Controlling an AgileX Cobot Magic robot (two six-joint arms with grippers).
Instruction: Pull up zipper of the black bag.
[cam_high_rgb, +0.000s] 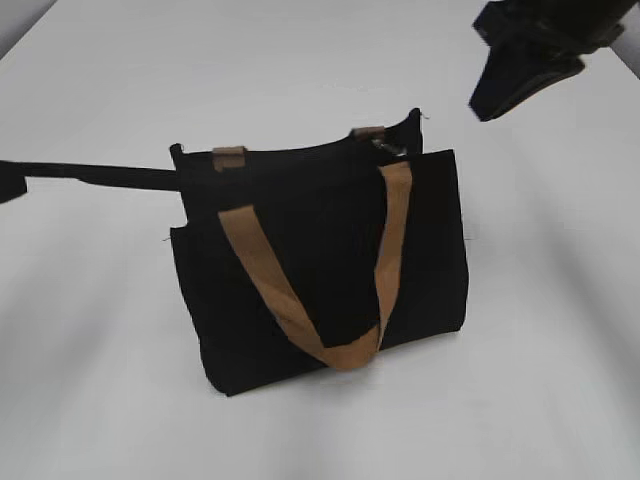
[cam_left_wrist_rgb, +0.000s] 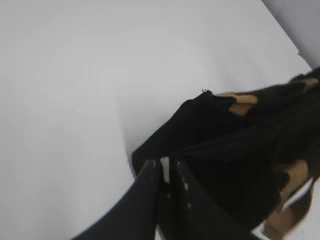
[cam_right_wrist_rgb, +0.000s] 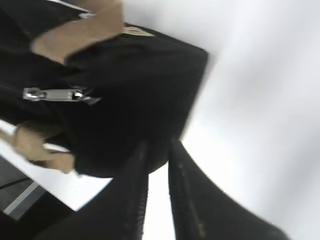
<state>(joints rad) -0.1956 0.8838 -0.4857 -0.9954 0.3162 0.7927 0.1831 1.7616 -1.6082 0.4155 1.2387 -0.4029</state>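
Your black bag (cam_high_rgb: 330, 270) stands upright near the middle of the white desk (cam_high_rgb: 100, 380), its front panel facing the exterior camera and one tan handle (cam_high_rgb: 300, 310) hanging down across that panel in a loop. Two short tan strap tabs (cam_high_rgb: 229, 157) sit on the top rim. Your left claw (cam_left_wrist_rgb: 165, 172) comes in from the left at rim height, and in the left wrist view its two fingers (cam_left_wrist_rgb: 147, 175) are pressed nearly together well left of the bag, at the end of a black strip stretched out from its top, with only a thin sliver between them; they look clamped on the strip there, though the blur keeps you from seeing exactly what is pinched. Your right claw (cam_right_wrist_rgb: 157, 150) hangs in the air above and to the right of the bag, clear of it, with its fingers close together and only a narrow gap, holding nothing. In the right wrist view the zipper (cam_right_wrist_rgb: 55, 94) shows as a silvery metal pull lying flat against the black fabric, near a tan strap, well apart from the right claw's tips.
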